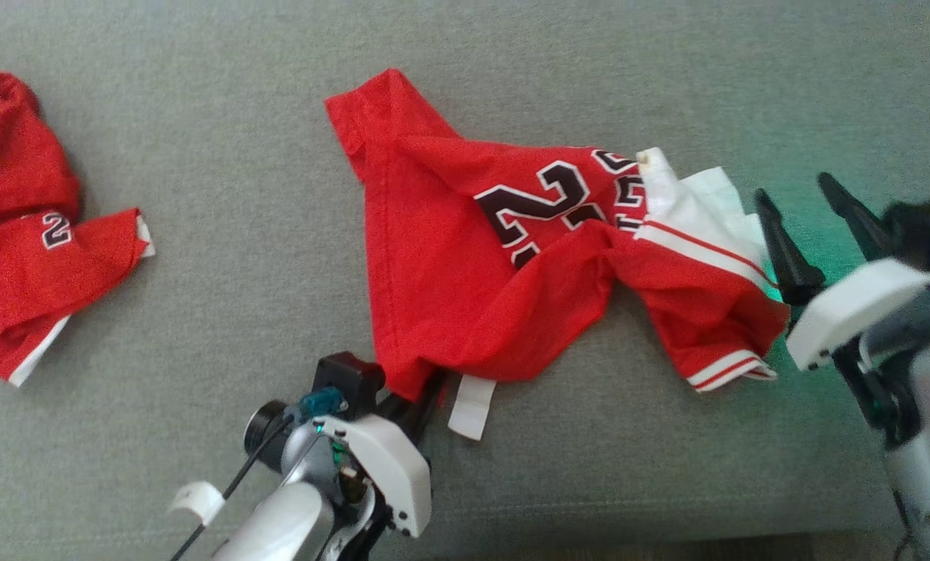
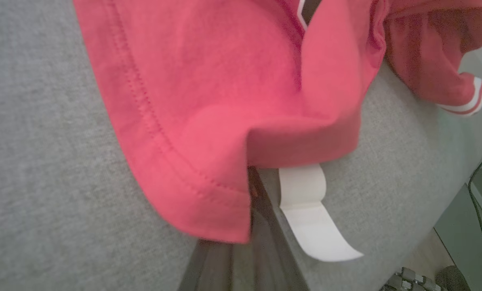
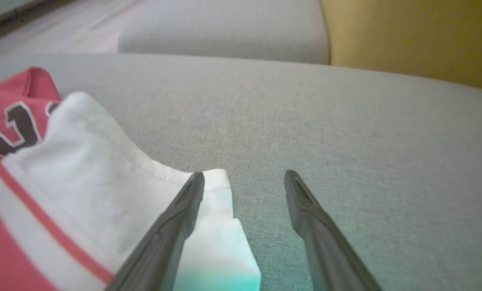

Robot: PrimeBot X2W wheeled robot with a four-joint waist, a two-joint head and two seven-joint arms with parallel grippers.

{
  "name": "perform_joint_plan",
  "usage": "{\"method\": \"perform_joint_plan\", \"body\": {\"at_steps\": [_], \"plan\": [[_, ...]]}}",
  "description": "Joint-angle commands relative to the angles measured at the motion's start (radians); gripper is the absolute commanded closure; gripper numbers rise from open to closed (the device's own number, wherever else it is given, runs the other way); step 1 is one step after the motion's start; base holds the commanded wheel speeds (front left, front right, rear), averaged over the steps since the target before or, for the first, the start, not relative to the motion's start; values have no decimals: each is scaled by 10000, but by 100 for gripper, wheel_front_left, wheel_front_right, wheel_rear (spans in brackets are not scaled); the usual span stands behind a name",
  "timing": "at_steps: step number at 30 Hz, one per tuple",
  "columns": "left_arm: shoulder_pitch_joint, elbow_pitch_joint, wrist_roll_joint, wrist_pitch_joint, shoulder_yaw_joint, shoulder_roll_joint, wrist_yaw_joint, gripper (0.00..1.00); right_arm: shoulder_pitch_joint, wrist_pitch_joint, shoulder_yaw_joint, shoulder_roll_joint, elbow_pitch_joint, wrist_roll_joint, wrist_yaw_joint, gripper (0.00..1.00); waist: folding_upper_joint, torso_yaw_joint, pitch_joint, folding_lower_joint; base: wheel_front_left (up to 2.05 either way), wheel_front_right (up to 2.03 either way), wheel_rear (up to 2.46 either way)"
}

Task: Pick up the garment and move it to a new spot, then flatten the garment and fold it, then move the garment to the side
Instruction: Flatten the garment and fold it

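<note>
The garment point(image 1: 465, 288) is a red jersey with black-and-white numbers and white striped trim, lying crumpled on the grey cushion. My left gripper point(image 1: 422, 389) is shut on the garment's near hem corner point(image 2: 208, 194), with its fingertips tucked under the cloth beside a white label point(image 2: 309, 218). My right gripper point(image 1: 792, 188) stands open at the garment's right end. Its left finger point(image 3: 176, 226) lies over the white sleeve part point(image 3: 83, 173), and the edge of the white cloth shows between the fingers.
A second red garment point(image 1: 20, 234) lies bunched at the far left of the grey cushion point(image 1: 199, 156). The cushion's front edge runs along the bottom of the head view. Another grey cushion point(image 3: 224, 32) and a yellow surface point(image 3: 406, 36) lie beyond.
</note>
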Motion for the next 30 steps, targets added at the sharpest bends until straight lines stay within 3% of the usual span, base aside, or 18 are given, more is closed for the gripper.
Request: {"method": "perform_joint_plan", "body": {"at_steps": [1,9,10,12,18,21,25,30], "plan": [[-325,95,106,-2,342,135,136,100,-460,217,516,-406,-9,205,39,0,-1,159,168,0,0,0,0],[-614,332,157,-296,318,48,119,100,-1850,1531,2496,-1235,1904,1368,39,0,-1,398,287,0,0,0,0],[-636,358,160,-328,311,43,113,100,-1941,1684,2679,-1304,2072,1512,39,4,-1,431,279,0,0,0,0],[-649,403,159,-433,332,52,128,100,-2050,1870,2951,-1374,2301,1904,39,100,-1,472,237,0,0,0,0],[-604,303,137,-849,572,138,330,100,-2059,1375,2904,-1523,2499,2489,39,100,-1,495,39,0,0,0,0],[-542,-78,123,-1127,872,290,587,100,-1897,261,2146,-1470,2315,2431,39,100,-1,483,-226,0,0,0,0],[-469,-1069,139,-1345,1414,664,1031,100,-1431,-1034,1060,-1304,1494,1944,39,100,-1,383,-681,0,0,0,0],[-538,-2802,267,-1459,2149,1328,1463,100,-850,-1754,-198,-1026,-286,1175,39,100,-1,141,-1218,0,0,0,0]]}}
